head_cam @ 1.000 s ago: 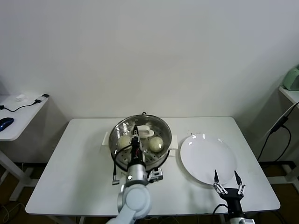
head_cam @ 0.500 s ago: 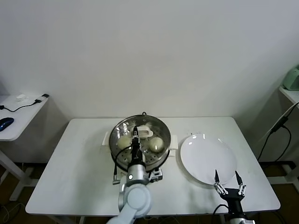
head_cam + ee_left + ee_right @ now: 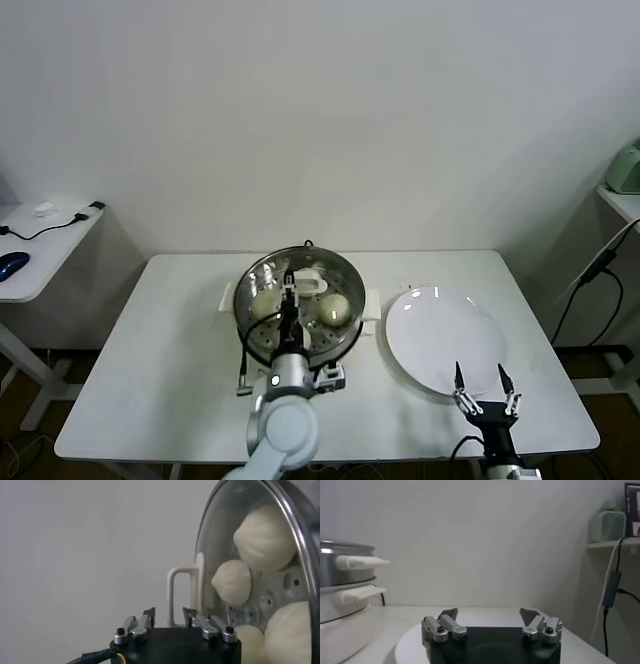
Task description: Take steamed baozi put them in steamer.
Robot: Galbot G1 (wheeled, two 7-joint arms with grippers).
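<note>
Left gripper (image 3: 287, 303), jaws apart and empty, hangs over the steamer (image 3: 300, 300) lid's white handle (image 3: 184, 594) with baozi (image 3: 334, 307) directly beneath; right gripper (image 3: 480, 382) open near plate (image 3: 445, 338).

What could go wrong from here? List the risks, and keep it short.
1. The left gripper has its jaws open astride the white handle of the glass lid. Pulling away off-line could snag it and drag the lid off the steamer and its baozi.
2. The right gripper hangs open at the plate's near rim. A low move could knock it.
</note>
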